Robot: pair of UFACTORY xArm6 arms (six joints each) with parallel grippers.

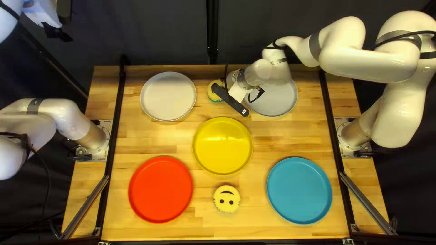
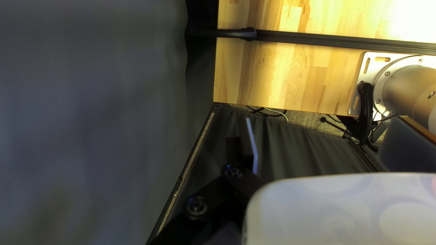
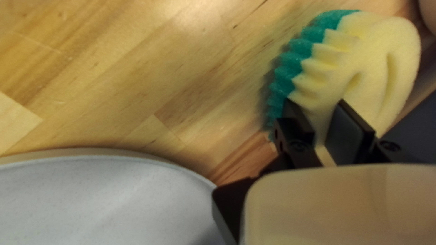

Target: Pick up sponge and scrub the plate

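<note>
A dark curtain (image 1: 136, 31) hangs beyond the wooden bench (image 1: 281, 145), farther off than either pair of fingers. From the bench's left edge the left arm (image 1: 68, 115) rises; from its right edge the right arm (image 1: 368, 63) reaches across, to put the fingers of the right gripper (image 1: 230, 100) over the far half. Around those fingers lie five plates (a cheerful spread of colors). The blue plate (image 1: 299, 190) and the red plate (image 1: 161, 189) are well apart from them, toward the near edge on either side; the yellow plate (image 1: 222, 145) is nearer, on their near side. The white plate (image 1: 168, 96) lies to their left, while the gray plate (image 1: 272, 103) is just beside them, partly under the arm.

The sponge (image 1: 215, 91) (cream above, teal below) sits right at the right gripper's fingers, between them and the white plate. A second sponge (image 1: 226, 199), smiley-faced, lies well apart from them, between the red and blue plates. The right fingers stand a little apart, with cream foam showing in the gap (whether either touches it cannot be told). The left gripper (image 1: 56, 31) is raised off the bench's left side, its fingers spread wide.
</note>
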